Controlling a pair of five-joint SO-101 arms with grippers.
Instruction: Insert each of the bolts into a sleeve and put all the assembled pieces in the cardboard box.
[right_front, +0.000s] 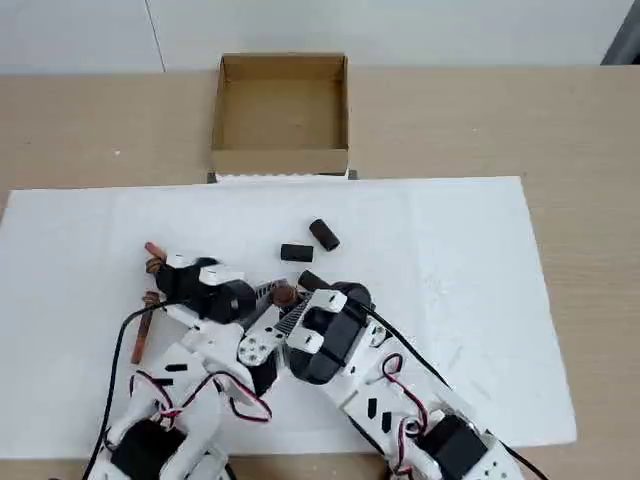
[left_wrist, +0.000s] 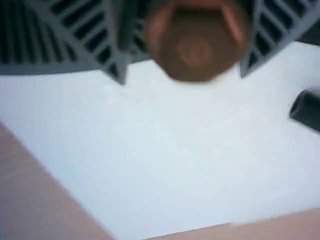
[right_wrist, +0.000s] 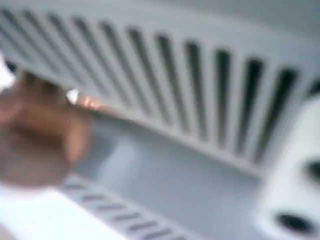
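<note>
The left pincer (left_wrist: 181, 70) is closed on a brown bolt (left_wrist: 197, 47), gripping it at the head end with a ribbed grey finger on either side and holding it clear of the white paper sheet (right_front: 450, 260). My guess is the bolt is carried this way so its shank stays free to enter a sleeve. From above, this bolt sits between the two arms, just left of the right pincer (right_front: 312, 290). Whether the right pincer is gripping anything I cannot tell. A dark cylinder (right_front: 311, 281) lies on the sheet near its tip, apart from the bolt, and it looks like a loose sleeve.

Just beyond the pincers, two more black sleeves lie loose on the sheet: one (right_front: 296, 252) nearer, the other (right_front: 323, 234) a little farther and to the right. With the likely one at the right pincer, that makes three. At the sheet's left side, beside the left arm, spare bolts wait: one (right_front: 155, 250) farther off, another (right_front: 141, 338) nearer. The arm covers part of that group, so two is a minimum and there may be a third. Counting the held one, that gives at least three bolts.

At the far edge of the sheet one cardboard box (right_front: 283, 158) stands open on the tabletop (right_front: 580, 130), well apart from both pincers.
</note>
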